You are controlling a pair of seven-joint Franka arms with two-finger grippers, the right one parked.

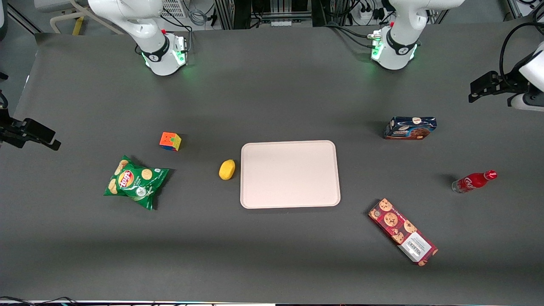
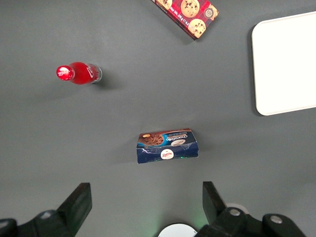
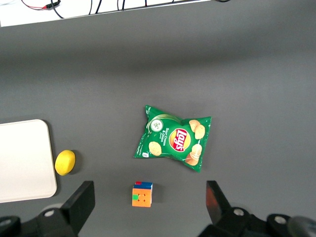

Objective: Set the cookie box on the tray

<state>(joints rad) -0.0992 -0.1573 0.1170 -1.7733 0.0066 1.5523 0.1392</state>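
One cookie box (image 1: 410,128) stands on tabletop (image 1: 272,255), at about 2 o'clock from tray (image 1: 290,174), well apart. Likely light, stiff cardboard, crushable; grip across narrow faces. Gripper (image 2: 146,200) hovers off to the side of box, jaws apart, empty.
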